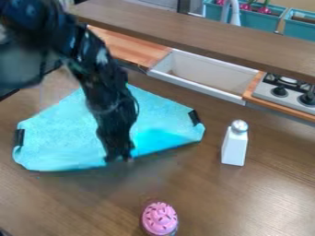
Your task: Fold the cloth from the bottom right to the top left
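And here's the gripper (119, 158), hanging down right at the near edge of the blue cloth (61, 133); open or closed, I can't tell from here! The cloth lies on the left half of the brown table (246, 203), dark patches at its left and right ends. To its right stands a white shaker (234, 146), and nearer, a pink-topped toy cupcake (160, 218).

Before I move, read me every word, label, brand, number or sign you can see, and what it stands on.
No readable text anywhere.
White tapered bottle with silver cap: no lettering seen.
Turquoise cloth: none seen.
Pink-topped toy cupcake: dark flecks, no lettering.
Black stove knob: any markings are too small to read.
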You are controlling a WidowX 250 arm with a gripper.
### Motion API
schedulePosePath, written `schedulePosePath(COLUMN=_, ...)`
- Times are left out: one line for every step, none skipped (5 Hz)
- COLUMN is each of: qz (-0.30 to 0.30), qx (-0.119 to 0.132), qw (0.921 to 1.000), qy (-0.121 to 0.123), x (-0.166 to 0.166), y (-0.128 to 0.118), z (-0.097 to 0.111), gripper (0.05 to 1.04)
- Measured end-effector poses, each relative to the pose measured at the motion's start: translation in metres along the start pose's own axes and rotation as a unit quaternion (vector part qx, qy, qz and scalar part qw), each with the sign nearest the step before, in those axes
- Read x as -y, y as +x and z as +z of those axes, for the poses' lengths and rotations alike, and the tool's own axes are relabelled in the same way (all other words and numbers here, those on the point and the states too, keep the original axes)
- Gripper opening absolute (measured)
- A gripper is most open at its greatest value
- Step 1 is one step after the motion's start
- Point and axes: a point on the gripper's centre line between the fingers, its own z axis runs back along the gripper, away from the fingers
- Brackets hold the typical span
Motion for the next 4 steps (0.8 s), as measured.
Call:
schedulePosePath(qz=0.014, qx=-0.008, qw=0.9997, qy=0.018, x=-0.021, y=0.014, z=0.011, gripper=0.049)
schedulePosePath(qz=0.030, qx=-0.034, qw=0.9985, qy=0.031, x=-0.046, y=0.021, z=0.011, gripper=0.049)
schedulePosePath(qz=0.055, qx=-0.055, qw=0.9963, qy=0.035, x=-0.074, y=0.028, z=0.011, gripper=0.049)
schedulePosePath(qz=0.059, qx=-0.074, qw=0.9946, qy=0.042, x=-0.096, y=0.032, z=0.011, gripper=0.049)
